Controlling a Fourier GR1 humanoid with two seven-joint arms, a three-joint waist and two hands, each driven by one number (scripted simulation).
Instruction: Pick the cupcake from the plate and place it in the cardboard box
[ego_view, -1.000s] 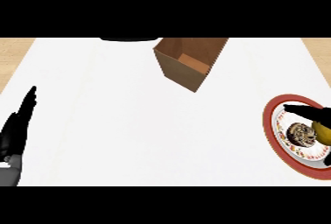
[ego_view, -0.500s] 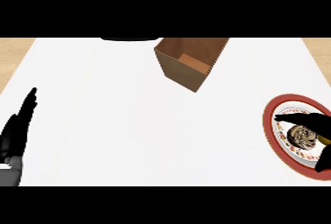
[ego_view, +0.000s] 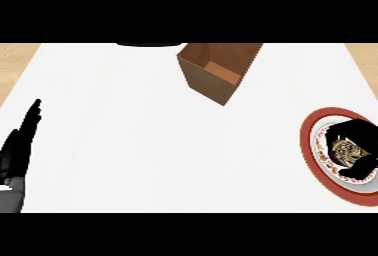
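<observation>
Head view, looking steeply down on the white counter (ego_view: 148, 150). The cupcake (ego_view: 344, 151) sits on the red-rimmed plate (ego_view: 308, 150) at the right edge of the view, and the right hand (ego_view: 359, 140) lies directly over it: dark fingers curve across the top and far side of the cupcake, and the thumb (ego_view: 362, 169) comes in beneath it, so that the cupcake shows only in the gap between them. The fingers and thumb are curled round the cupcake; whether it has left the plate cannot be told from this view. The cardboard box (ego_view: 215, 70) stands at the top centre of the counter, open side up and tilted in the view, its long axis running from upper right to lower left, with the orange-brown inside visible. From the hand, the box lies up and to the left, well apart, with bare counter between plate and box. The right hand is plainly the nearer one to both cupcake and box. The left hand (ego_view: 18, 150) shows at the lower left edge, fingers straight and pointing up, at rest and holding nothing, well apart from plate and box. The coming move, as judged here, is a lift followed by a carry leftward and away from the robot, toward the box mouth.
</observation>
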